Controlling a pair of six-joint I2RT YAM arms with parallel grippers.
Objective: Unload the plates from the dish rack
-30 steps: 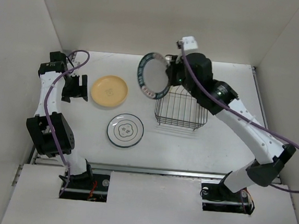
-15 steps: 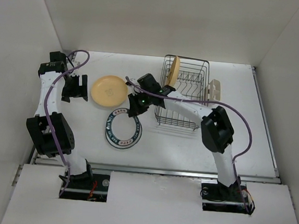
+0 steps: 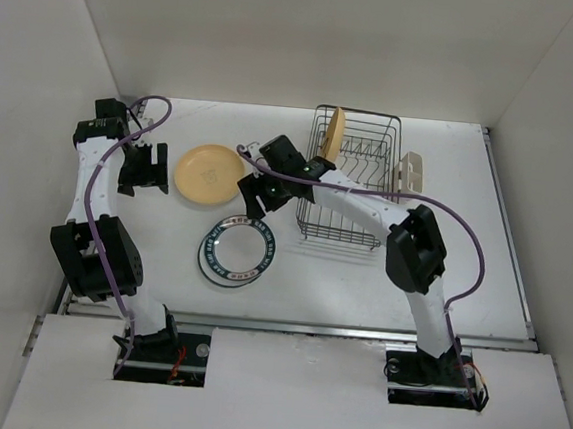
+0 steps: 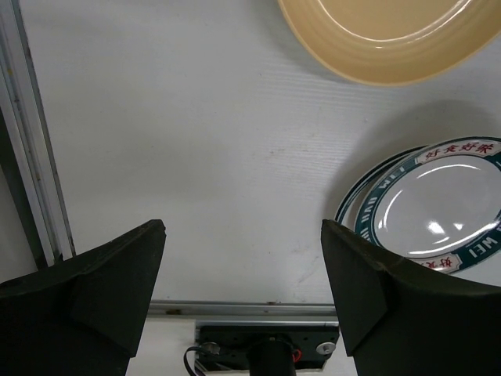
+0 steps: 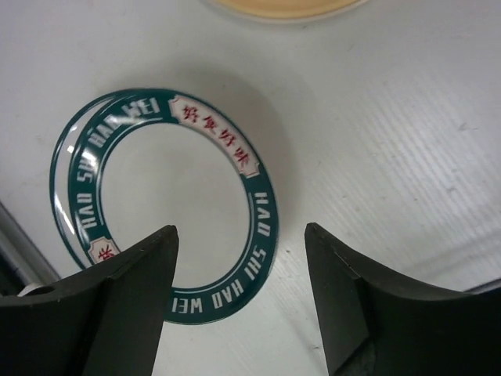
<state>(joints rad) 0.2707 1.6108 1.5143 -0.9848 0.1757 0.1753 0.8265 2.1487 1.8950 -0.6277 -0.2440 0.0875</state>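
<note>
White counter point(image 3: 442, 268), teal-rimmed plate point(image 5: 164, 223) covers most of plate beneath point(image 4: 354, 194), rim lettering HAO SHI WEI, left gripper point(image 4: 243, 231), right gripper point(image 5: 241, 229) both spread wide

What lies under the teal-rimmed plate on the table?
A second plate lies under the teal-rimmed plate, stacked on the table. Only a thin dark-ringed crescent of its rim peeks out on one side; its middle and any pattern are covered.
</note>
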